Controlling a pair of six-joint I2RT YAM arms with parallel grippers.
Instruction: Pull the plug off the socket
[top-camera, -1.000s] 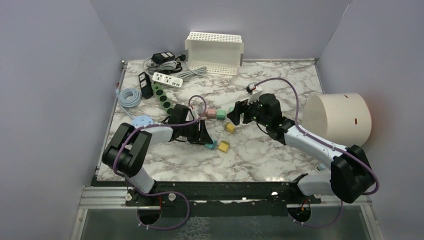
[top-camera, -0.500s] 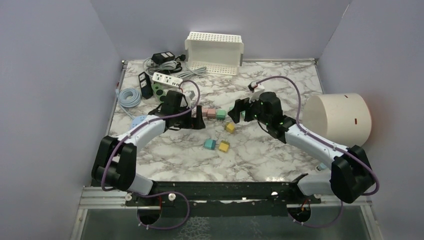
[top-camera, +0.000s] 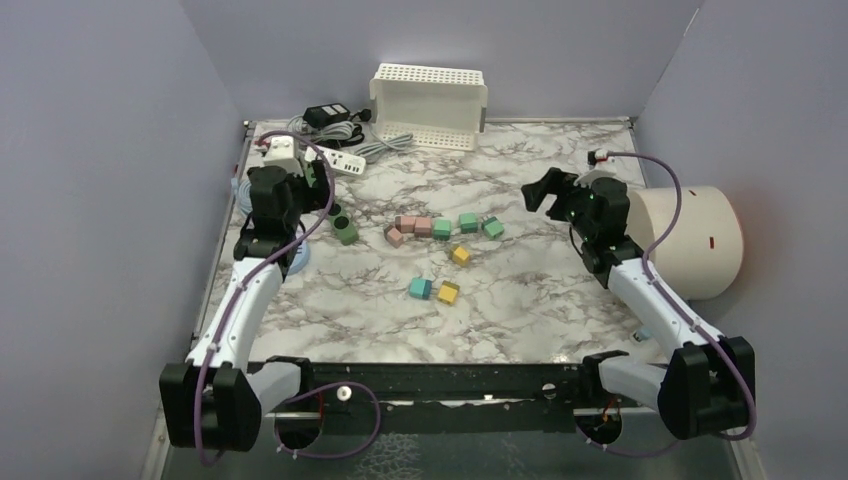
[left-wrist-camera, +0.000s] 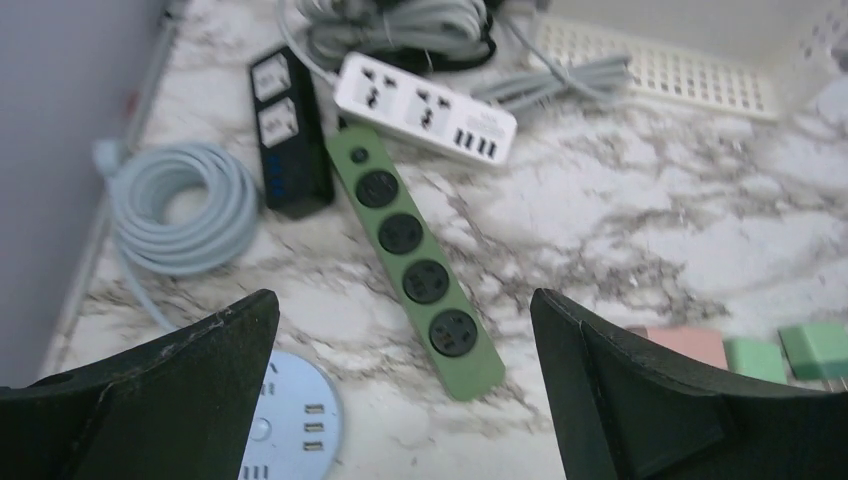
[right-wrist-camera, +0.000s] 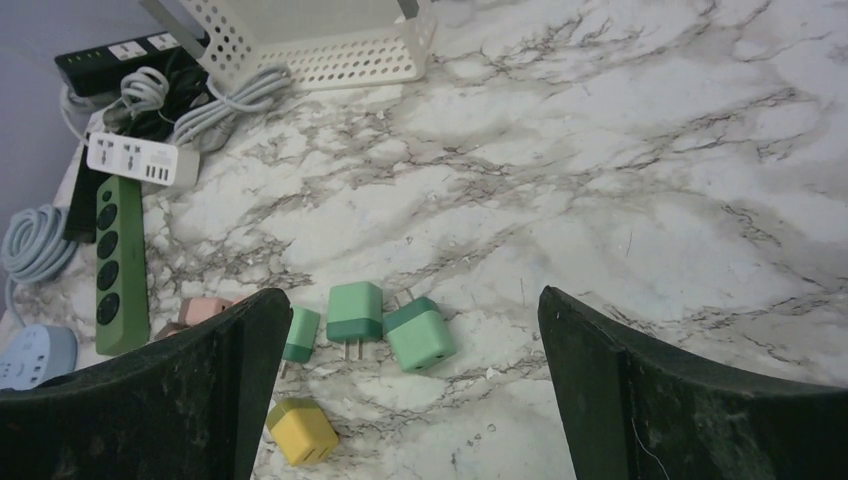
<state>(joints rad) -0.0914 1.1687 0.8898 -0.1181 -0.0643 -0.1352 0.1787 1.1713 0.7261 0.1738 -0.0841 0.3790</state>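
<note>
Left gripper (left-wrist-camera: 395, 310), right gripper (right-wrist-camera: 410, 300): jaws wide, nothing held.
Green power strip (left-wrist-camera: 420, 270) centre of left wrist view, all four sockets bare; green plugs (right-wrist-camera: 355, 312) lie loose mid-frame in top view, apart from it.

Marble-pattern tabletop (top-camera: 520, 310), grey veins. Lavender walls (top-camera: 100, 150) enclose three sides (matte, evenly lit). Black frame rail (top-camera: 450, 378) along near edge.

A robot lab's test cell: plain lilac walls (top-camera: 100, 150) box in a marble-look surface (top-camera: 540, 300), two arms (top-camera: 245, 290) are bolted to a dark rail (top-camera: 450, 380) at its near edge, and power strips (left-wrist-camera: 425, 100) crowd its far left corner.
</note>
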